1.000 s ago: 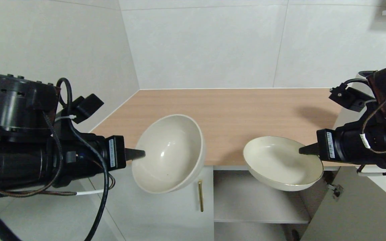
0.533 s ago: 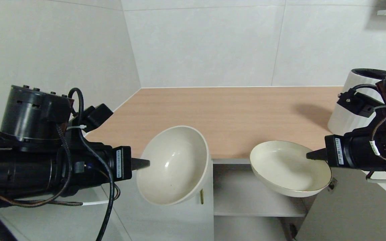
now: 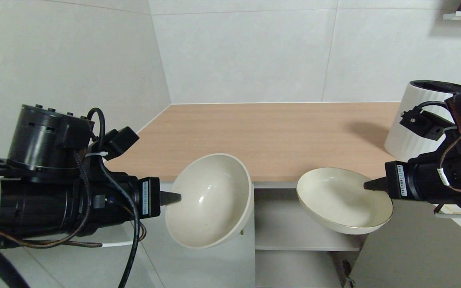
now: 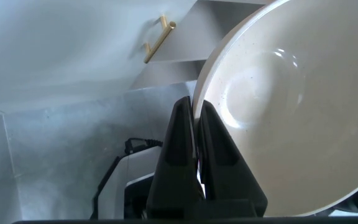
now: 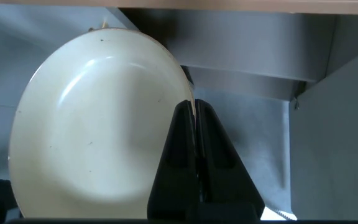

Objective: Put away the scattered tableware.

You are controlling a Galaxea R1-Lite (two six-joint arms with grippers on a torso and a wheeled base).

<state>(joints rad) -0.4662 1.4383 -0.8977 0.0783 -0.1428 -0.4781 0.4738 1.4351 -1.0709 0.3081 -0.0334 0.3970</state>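
1. Two pieces of tableware are in the air right now! The left gripper (image 3: 172,197) is pinched tight on the rim of the deep bowl (image 3: 210,200). It hangs tipped on its side with its mouth towards the head camera, just in front of the counter edge.
2. Across the way, the right gripper (image 3: 370,185) is clamped on the rim of the shallow dish (image 3: 344,200). That one is held only slightly tilted, in front of the open cabinet and above its shelf (image 3: 294,230).
3. How far along? Both pieces are lifted and firmly held, so I'd judge the picking-up finished for this pair. The putting-away has not happened: neither piece rests on the shelf.
4. The way in looks ready. The cabinet door (image 3: 414,248) stands swung out on the right, beside a closed door with a brass handle (image 4: 159,38). On the countertop (image 3: 270,136), a white ribbed container (image 3: 414,120) stands at the right end.
5. What's left, by my reckoning: bring bowl and dish down into the cabinet, set them on the shelf, then let go. (The bowl will likely want levelling first, tipped as it is.)
6. Any writing? Each gripper body carries a white sticker, one on the left (image 3: 145,197) and one on the right (image 3: 401,180). Both have barcode-like bars too small to read. I see no print on the bowl or the dish.
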